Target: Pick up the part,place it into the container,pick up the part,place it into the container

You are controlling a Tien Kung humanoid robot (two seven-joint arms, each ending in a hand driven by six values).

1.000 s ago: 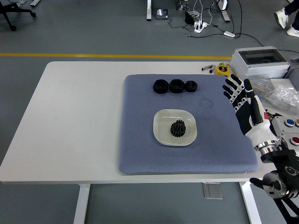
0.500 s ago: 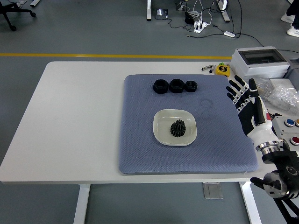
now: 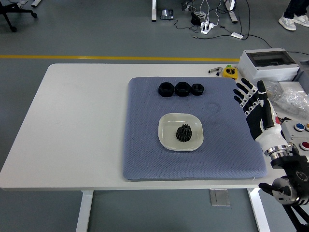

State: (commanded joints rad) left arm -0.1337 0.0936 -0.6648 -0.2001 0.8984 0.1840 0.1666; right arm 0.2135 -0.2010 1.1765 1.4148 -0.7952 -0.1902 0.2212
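Observation:
A black gear point(image 3: 184, 133) lies in the white dish point(image 3: 166, 140) at the middle of the blue mat point(image 3: 145, 145). Three black nut-like parts point(image 3: 181, 89) stand in a row at the mat's far edge. My right hand point(image 3: 255, 104) hovers over the mat's right edge, fingers spread, holding nothing, well right of the dish. My left arm is out of view.
A grey box with a clear lid point(image 3: 269, 63) stands at the back right. A yellow tape measure point(image 3: 230, 72) lies beside it. Plastic bags point(image 3: 289, 99) and a button box point(image 3: 298, 133) lie at the right edge.
My right hand moved slightly right and toward the table's near edge a second ago, then stayed still. The gear and the parts have not moved.

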